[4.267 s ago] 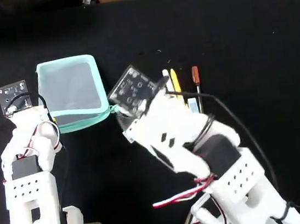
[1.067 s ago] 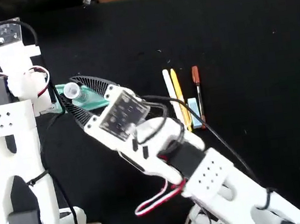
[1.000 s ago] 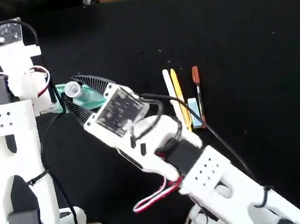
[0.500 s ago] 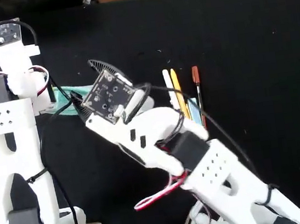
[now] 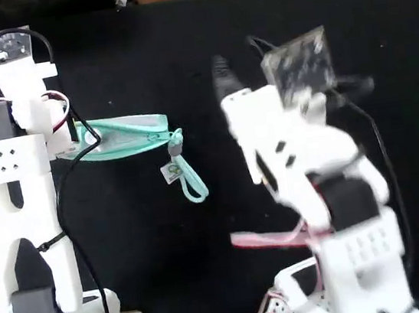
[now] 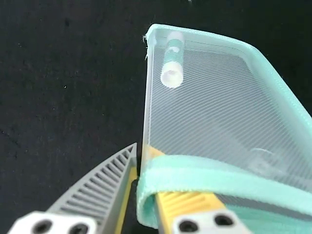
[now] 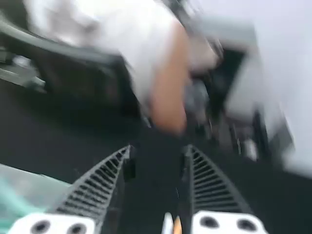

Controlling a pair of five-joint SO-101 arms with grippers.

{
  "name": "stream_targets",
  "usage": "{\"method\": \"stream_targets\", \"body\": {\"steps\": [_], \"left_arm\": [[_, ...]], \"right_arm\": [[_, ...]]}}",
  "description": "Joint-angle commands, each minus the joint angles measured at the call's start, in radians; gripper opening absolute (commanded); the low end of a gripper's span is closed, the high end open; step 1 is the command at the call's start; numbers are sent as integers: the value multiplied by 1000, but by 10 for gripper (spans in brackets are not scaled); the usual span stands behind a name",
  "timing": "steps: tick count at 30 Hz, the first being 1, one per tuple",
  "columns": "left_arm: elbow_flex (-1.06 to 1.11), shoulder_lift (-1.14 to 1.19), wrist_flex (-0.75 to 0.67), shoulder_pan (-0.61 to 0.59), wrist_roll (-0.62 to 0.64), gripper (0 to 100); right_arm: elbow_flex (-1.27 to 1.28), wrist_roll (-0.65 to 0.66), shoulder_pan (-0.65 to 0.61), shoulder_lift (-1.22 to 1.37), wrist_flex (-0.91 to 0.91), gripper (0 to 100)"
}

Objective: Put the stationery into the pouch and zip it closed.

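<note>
The left arm point(image 5: 13, 190) of a two-arm robot holds a teal-trimmed clear pouch point(image 5: 126, 136) on edge over the left side of a black table point(image 5: 377, 19), its narrow top edge facing the overhead camera. The left end effector point(image 6: 142, 161) is clamped on one end of the pouch, a grey ribbed finger point(image 6: 105, 187) on the outside of the clear wall and a yellow-padded finger point(image 6: 183, 202) under the teal band. Seen through the ribbed clear wall from the left wrist, a short white tube point(image 6: 171, 61) lies inside the pouch, up against its far corner.

At the pouch's right end sits the zip slider point(image 5: 174, 137); whether the zip is drawn fully shut cannot be told. From the slider a teal loop strap point(image 5: 190, 184) with a small tag point(image 5: 170, 171) trails across the table toward the near side.

The right arm point(image 5: 294, 153) stands raised right of centre, well apart from the pouch. The right end effector point(image 7: 156, 161) has its two ribbed fingers spread apart with nothing between them. In the blurred right wrist view it points toward the far edge of the table. Two slim tips, one white point(image 7: 167, 225) and one yellow point(image 7: 177, 226), show close to the base of its fingers, and a corner of the pouch point(image 7: 17, 192) appears off to one side.
</note>
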Motion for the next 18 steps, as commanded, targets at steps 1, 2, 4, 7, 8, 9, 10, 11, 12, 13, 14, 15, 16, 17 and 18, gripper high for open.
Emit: {"method": "stream_targets", "body": {"steps": [1,2,4,7,8,9,10,11,12,13,14,15,16,17,18], "left_arm": [[-22,5,3,-10,2,30],[-22,5,3,-10,2,30],[-22,5,3,-10,2,30],[-22,5,3,-10,2,30],[-22,5,3,-10,2,30],[-22,5,3,-10,2,30],[-22,5,3,-10,2,30],[-22,5,3,-10,2,30],[-22,5,3,-10,2,30],[-22,5,3,-10,2,30],[-22,5,3,-10,0,30],[-21,5,3,-10,0,30],[-21,5,3,-10,0,30],[-21,5,3,-10,-2,30],[-21,5,3,-10,-2,30]], "right_arm": [[84,-32,92,147,-31,116],[96,-34,94,213,-37,116],[99,-34,92,355,-63,116],[58,-26,72,576,-126,116],[28,-26,64,645,-130,116],[-7,-26,57,714,-129,117],[-42,-25,46,776,-127,117],[-79,-23,37,834,-127,118],[-117,-12,31,889,-127,121],[-151,5,26,941,-127,132],[-185,23,23,993,-127,149],[-217,34,15,1036,-127,167],[-246,40,14,1079,-127,180],[-271,44,17,1115,-127,185],[-297,46,21,1145,-127,182]]}}
